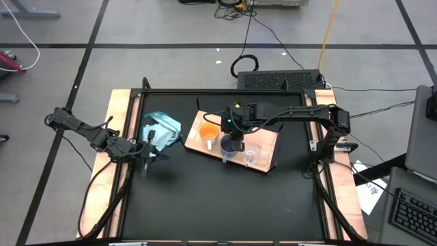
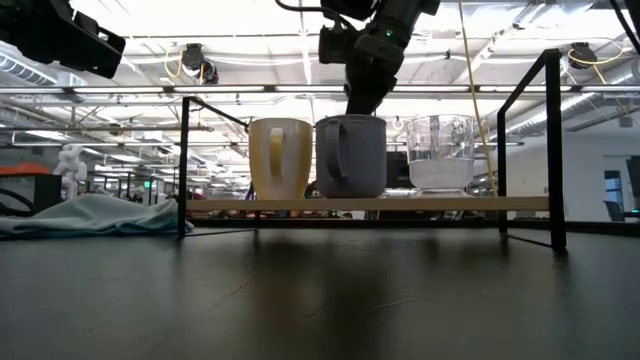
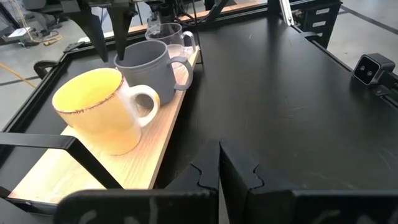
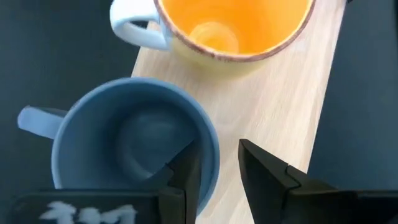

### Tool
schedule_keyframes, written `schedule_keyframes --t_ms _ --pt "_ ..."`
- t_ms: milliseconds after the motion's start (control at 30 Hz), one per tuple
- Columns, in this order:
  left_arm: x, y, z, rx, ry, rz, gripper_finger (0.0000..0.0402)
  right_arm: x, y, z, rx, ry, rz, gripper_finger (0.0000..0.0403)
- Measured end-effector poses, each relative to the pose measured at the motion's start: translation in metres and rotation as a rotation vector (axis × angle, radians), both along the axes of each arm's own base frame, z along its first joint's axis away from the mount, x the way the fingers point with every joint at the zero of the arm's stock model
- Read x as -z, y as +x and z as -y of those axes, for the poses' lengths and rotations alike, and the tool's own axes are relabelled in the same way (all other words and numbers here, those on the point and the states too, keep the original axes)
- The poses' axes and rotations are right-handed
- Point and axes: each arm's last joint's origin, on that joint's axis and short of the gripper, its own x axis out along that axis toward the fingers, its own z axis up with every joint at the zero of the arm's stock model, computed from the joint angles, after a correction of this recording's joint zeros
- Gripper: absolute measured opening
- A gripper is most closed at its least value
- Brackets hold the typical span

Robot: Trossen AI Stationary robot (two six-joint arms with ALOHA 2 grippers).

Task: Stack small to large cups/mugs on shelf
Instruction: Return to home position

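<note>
The light-wood shelf (image 1: 268,139) lies mid-table. On it stand in a row, on their bases, the orange mug (image 1: 208,131), the blue-grey mug (image 1: 226,147) and the clear cup (image 1: 251,154). My right gripper (image 4: 219,171) is open and points down over the blue-grey mug (image 4: 124,143). One finger is inside the mug and one outside, astride its rim on the side away from the handle. My left gripper (image 3: 219,168) is shut and empty, low over the table left of the shelf. My right gripper stands astride the blue-grey mug's rim (image 4: 212,149) from above. Bare wood shows between the outer finger (image 4: 261,171) and the mug wall. Whether the inner finger (image 4: 185,169) touches the inner wall, I cannot tell. The mug stands upright on the shelf.
A teal-blue cloth (image 1: 162,130) lies left of the shelf, beside my left gripper. Dark brackets (image 2: 525,140) rise at the shelf's ends. Bare black tabletop (image 1: 218,205) stretches toward the near edge.
</note>
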Motion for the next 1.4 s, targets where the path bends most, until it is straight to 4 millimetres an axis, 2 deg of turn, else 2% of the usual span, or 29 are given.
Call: schedule_keyframes --t_ms 367,733,900,1100,1400 --pt "0.0 0.0 0.0 -0.006 -0.014 -0.002 0.0012 -0.01 -0.001 -0.01 -0.013 -0.026 0.036 0.01" --pt "0.0 0.0 0.0 -0.007 -0.014 0.0 0.0012 -0.061 -0.006 -0.038 -0.086 -0.046 0.28 0.01" --pt "-0.001 0.0 0.0 -0.011 -0.027 0.009 0.0012 -0.078 -0.016 -0.054 -0.117 -0.035 0.342 0.0099" --pt "-0.002 0.001 0.0 -0.027 -0.072 0.017 0.0012 -0.097 -0.033 -0.07 -0.123 -0.003 0.395 0.008" --pt "-0.002 0.001 0.0 -0.028 -0.075 0.017 0.0012 -0.108 -0.06 -0.097 -0.089 -0.092 0.348 0.0034"
